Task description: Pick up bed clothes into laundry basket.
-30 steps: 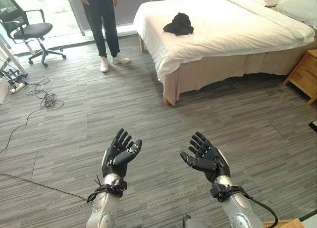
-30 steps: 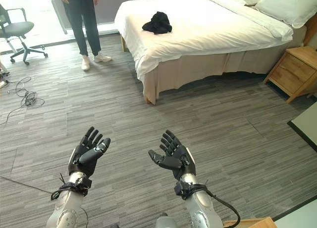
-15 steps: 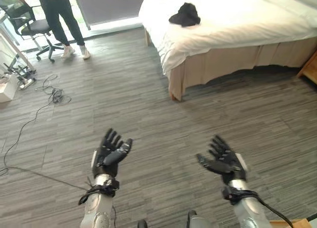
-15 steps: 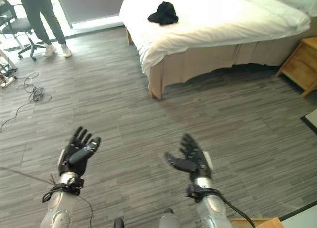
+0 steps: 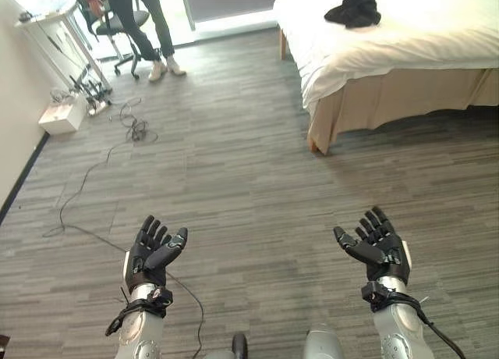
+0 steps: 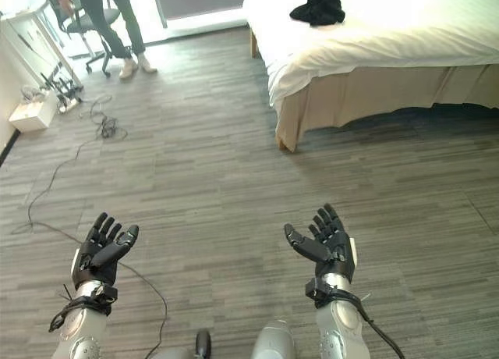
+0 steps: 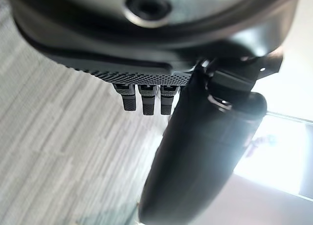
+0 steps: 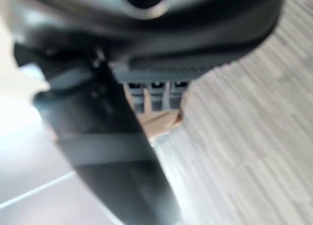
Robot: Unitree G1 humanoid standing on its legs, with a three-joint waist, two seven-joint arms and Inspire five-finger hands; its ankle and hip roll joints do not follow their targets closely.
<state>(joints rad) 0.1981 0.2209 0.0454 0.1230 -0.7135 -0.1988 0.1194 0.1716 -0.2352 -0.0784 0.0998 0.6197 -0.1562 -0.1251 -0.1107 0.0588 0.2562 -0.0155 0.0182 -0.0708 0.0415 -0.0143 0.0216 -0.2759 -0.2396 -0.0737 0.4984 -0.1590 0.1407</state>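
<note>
A crumpled black garment (image 5: 355, 6) lies on the white sheet of a low bed with a beige skirt (image 5: 405, 39), near the bed's foot end, up at about one o'clock from the robot's hands. It rests on top of the sheet, touched by neither hand and well apart from both, with a wide stretch of grey wood-plank floor (image 5: 234, 164) between.

The left hand (image 5: 150, 254) is raised at about seven o'clock, palm facing inward, its fingers straight and spread, holding nothing. The right hand (image 5: 379, 243) is raised at about five o'clock in the same way, palm facing inward, fingers extended and relaxed, thumb standing out to the side, also empty. The two hands are far apart from each other, and the garment sits beyond the right hand, closer to it than to the left. In both wrist views the fingertips show straight past the palm with bare floor beyond the left ones and the beige bed skirt beyond the right ones.

At about eleven o'clock a person in dark trousers and pale shoes (image 5: 152, 31) stands beside a black office chair (image 6: 78, 19). A white box (image 5: 62, 113) sits on the floor near the wall at ten o'clock.
</note>
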